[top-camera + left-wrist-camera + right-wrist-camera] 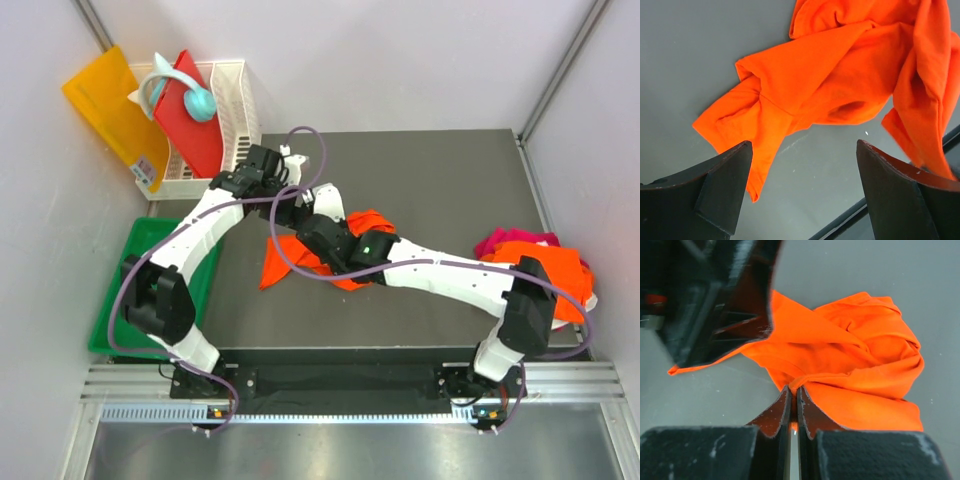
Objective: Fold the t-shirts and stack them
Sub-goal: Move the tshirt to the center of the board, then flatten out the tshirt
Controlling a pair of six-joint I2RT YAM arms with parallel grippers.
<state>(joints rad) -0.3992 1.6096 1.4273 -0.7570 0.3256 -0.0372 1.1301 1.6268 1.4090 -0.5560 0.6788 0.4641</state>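
A crumpled bright orange t-shirt (280,262) lies at the middle of the dark table. In the right wrist view my right gripper (795,388) is shut on a bunched fold of this t-shirt (865,355). My left gripper (804,145) is open, with bare table and a corner of the t-shirt showing between its fingers. The t-shirt (840,75) lies spread just beyond its tips. From above, the left gripper (285,190) and the right gripper (300,222) meet over the shirt's far edge. Another orange t-shirt (560,270) and a magenta-pink one (515,240) lie heaped at the table's right edge.
A white basket (235,105) at the back left holds a red board (195,130) and a teal object (195,98). A yellow-orange sheet (105,105) leans beside it. A green tray (150,250) sits off the table's left edge, under the left arm.
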